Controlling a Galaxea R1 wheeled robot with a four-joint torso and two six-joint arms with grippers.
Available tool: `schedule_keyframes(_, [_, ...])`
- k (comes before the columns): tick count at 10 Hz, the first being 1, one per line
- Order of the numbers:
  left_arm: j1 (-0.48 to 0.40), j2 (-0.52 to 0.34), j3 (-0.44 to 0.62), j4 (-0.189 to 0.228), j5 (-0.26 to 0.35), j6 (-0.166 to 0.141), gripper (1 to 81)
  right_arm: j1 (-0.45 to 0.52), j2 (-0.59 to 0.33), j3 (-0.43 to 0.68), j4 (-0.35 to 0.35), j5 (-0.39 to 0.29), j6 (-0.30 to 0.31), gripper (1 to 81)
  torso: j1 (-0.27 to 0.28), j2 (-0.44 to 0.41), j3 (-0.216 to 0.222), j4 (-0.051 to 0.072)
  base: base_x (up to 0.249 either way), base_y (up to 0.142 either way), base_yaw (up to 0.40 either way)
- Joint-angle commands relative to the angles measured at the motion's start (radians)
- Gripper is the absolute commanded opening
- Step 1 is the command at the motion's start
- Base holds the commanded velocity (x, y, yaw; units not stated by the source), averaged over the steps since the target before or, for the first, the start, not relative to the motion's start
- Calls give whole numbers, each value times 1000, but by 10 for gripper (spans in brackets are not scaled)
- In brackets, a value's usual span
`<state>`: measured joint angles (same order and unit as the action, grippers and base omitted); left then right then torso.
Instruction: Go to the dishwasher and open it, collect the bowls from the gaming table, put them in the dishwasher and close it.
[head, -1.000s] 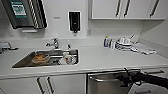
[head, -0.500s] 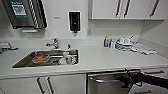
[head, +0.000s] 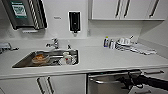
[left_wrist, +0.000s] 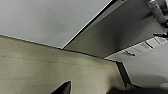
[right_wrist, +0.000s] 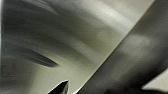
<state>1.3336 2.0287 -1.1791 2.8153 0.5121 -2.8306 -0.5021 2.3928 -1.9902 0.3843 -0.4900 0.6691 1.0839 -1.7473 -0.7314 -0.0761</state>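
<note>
Brushed steel marks the dishwasher (head: 110, 83), set under the white surface (head: 100, 60) right of the sink (head: 47, 58); its door stands a crack ajar at the top, a dark gap showing beneath the surface edge. Against the views of the last second the gap has widened: the right arm has shifted slightly right and down at the door's upper right, the right hand (head: 128, 81) at the bar handle (head: 105, 81). Whether that hand is spread or pressed on the bar cannot be told. In the right wrist view the steel front (right_wrist: 75, 37) looms close and streaked, which suggests the opening step is under way but unfinished. The left wrist view takes in pale floor (left_wrist: 50, 70) and a cabinet face (left_wrist: 50, 22). On the surface stand bottles (head: 108, 42) and a cloth (head: 145, 48) near the corner; dishes lie in the sink. Wall cupboards (head: 125, 10), a soap dispenser (head: 74, 21) and a towel dispenser (head: 23, 13) hang above. No bowls from the gaming table are here.
</note>
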Motion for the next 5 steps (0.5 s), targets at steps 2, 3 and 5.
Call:
schedule_keyframes(2, [-63, -40, 22, 64, 85, -49, 811, -39, -68, 2, -99, -248, -45, 811, 0, 0, 0, 0, 0, 0, 0])
schedule_keyframes(3, [-63, -39, 22, 64, 85, -49, 811, -46, -71, 8, -100, -246, -46, 811, 0, 0, 0, 0, 0, 0, 0])
schedule_keyframes(5, [-63, -36, 21, 64, 85, -49, 811, -50, -74, 8, -100, -245, -48, 811, 0, 0, 1, 0, 0, 0, 0])
